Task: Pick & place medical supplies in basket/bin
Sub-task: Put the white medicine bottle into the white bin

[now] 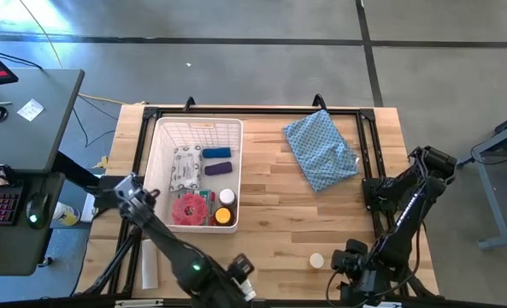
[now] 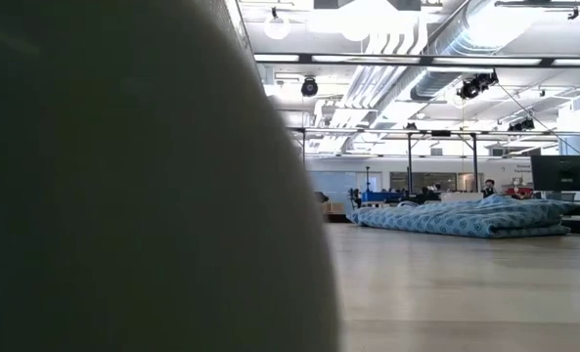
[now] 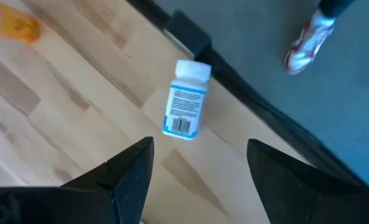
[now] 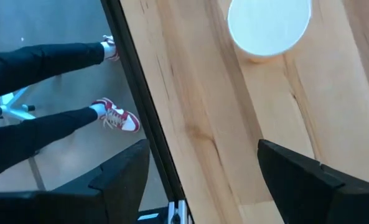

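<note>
The white basket [image 1: 163, 141] stands at the table's left and holds a printed packet [image 1: 187, 167], a blue cylinder [image 1: 216, 153], a purple cylinder [image 1: 217, 168], a red disc [image 1: 187, 208], a white-capped jar [image 1: 226, 196] and a yellow-capped amber bottle [image 1: 223, 216]. A white bottle with a blue label [image 3: 185, 99] lies on its side near the front edge. My left gripper [image 3: 200, 168] hovers open above it. An upright white-capped jar [image 4: 269, 25] stands near the front right, just beyond my open right gripper [image 4: 203, 168], which also shows in the high view [image 1: 345, 265].
A folded blue patterned cloth [image 1: 321, 150] lies at the back right. A black frame rail [image 4: 140, 93] runs along the table's front edge. A person's legs and red-and-white shoes [image 4: 112, 115] stand on the floor beyond it. A blurred close object [image 2: 123, 196] blocks the low view's left half.
</note>
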